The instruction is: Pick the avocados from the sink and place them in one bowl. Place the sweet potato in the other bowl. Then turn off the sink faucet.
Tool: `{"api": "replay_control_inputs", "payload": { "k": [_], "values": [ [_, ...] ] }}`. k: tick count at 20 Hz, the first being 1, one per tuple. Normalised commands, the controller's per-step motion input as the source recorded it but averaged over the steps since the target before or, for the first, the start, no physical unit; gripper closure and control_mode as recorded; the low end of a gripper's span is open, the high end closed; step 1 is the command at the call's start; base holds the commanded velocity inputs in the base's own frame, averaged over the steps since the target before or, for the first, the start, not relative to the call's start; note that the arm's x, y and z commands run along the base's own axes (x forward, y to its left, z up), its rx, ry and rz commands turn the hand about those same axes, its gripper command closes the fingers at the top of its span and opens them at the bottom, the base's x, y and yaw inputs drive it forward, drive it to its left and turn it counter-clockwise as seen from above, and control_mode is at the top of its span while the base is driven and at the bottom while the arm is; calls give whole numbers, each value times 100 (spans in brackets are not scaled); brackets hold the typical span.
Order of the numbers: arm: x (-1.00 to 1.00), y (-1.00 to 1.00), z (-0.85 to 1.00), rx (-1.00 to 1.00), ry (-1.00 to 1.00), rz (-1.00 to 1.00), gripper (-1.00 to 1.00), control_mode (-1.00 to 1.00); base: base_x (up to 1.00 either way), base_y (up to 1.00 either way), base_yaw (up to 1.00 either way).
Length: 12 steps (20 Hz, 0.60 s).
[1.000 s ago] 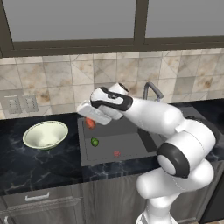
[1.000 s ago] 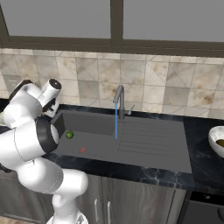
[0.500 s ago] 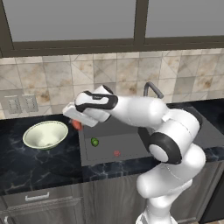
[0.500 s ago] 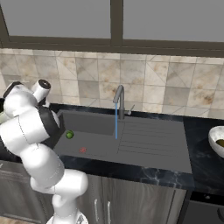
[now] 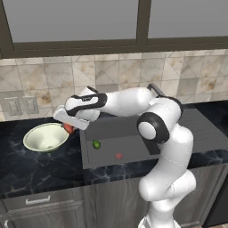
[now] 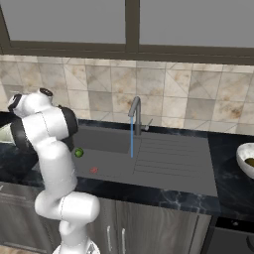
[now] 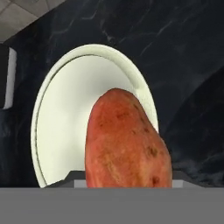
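- hand view shows the sweet potato (image 7: pixel 127 140) clamped between the fingers, big and close, with the bowl (image 7: pixel 65 118) below and beyond it on the dark counter (image 7: pixel 192 65).
- left base view puts the gripper (image 5: pixel 67 124) just at the bowl's (image 5: pixel 44 137) right rim, the potato (image 5: pixel 68 128) a small red patch under the hand; it looks to hang over the rim rather than the middle, though the hand hides most of it.
- to do this step well, carry the potato further over the bowl's centre before letting go, so it drops inside and does not catch the rim and roll onto the counter.
- lower it close to the bowl floor first; a tapered root dropped from height in a shallow glossy bowl can bounce or slide out.
- open the fingers fully, then lift straight away so they don't drag the potato or tip the bowl.
- one green avocado (image 5: pixel 96 144) lies in the sink (image 5: pixel 129 133), near its left wall; it is next.
- right base view shows the faucet (image 6: pixel 134 115) running a thin blue stream, and a second bowl (image 6: pixel 246 158) at the far right with something dark in it.
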Motion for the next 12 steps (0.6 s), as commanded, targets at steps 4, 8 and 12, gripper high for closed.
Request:
{"api": "replay_control_inputs", "payload": {
  "k": [4,8,12],
  "values": [
    [45,53,-17,-10,13,0,100,-100,0,0,0],
    [46,49,-34,-12,12,0,100,-100,0,0,0],
    [43,51,-45,-14,12,0,100,-100,0,0,0]
  ]
}}
